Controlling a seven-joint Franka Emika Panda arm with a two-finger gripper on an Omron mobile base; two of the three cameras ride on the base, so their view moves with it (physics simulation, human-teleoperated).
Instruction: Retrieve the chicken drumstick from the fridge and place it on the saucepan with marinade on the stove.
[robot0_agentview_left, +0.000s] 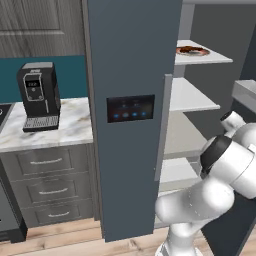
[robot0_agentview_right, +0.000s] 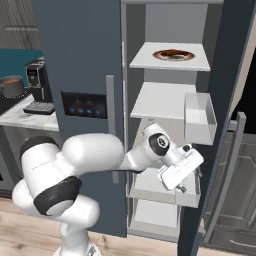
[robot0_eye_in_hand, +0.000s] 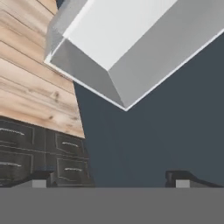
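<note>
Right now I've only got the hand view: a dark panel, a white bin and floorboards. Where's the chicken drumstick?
Observer: The chicken drumstick lies on a white plate on the top shelf of the fridge.
Operator: Where's my gripper relative to that?
Observer: The gripper is open and empty. It sits low beside the door bin, well below that shelf.
Operator: And the saucepan?
Observer: The saucepan stands on the stove, left of the coffee machine.
</note>
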